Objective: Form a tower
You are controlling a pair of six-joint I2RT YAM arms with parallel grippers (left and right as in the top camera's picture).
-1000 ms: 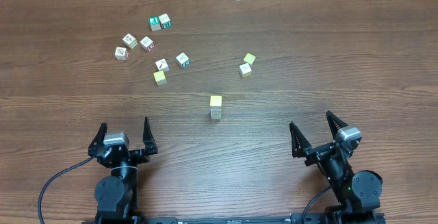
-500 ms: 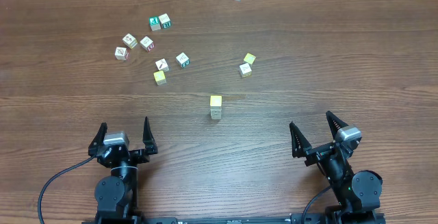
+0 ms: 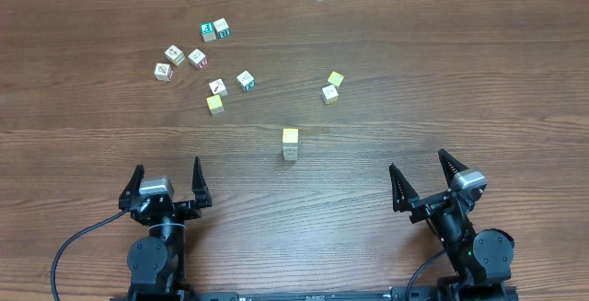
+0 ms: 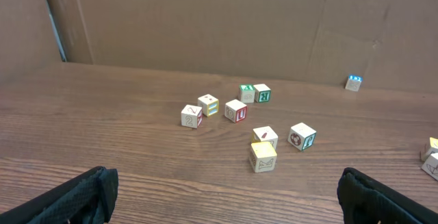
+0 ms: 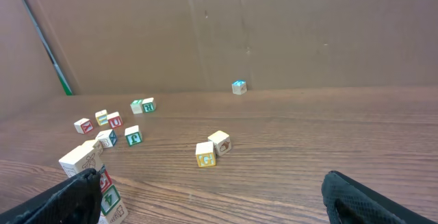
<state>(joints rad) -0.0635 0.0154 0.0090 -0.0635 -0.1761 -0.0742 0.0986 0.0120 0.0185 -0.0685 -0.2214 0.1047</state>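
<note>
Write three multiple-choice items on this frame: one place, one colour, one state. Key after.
1. Where is the tower?
A. On the table, ahead of the two arms and between them
B. Against the back wall
C. Lifted off the wood by one arm

2. What colour is its top face in the overhead view?
A. Blue
B. Yellow
C. Red

3. How are the left gripper and right gripper?
A. Both open and empty
B. Left shut on a cube
C. Both shut

Key:
1 A: it stands alone on the wood, beyond both grippers and about midway across.
2 B: the top cube shows a yellow face from above.
3 A: the fingers are spread wide, with nothing between them.
</note>
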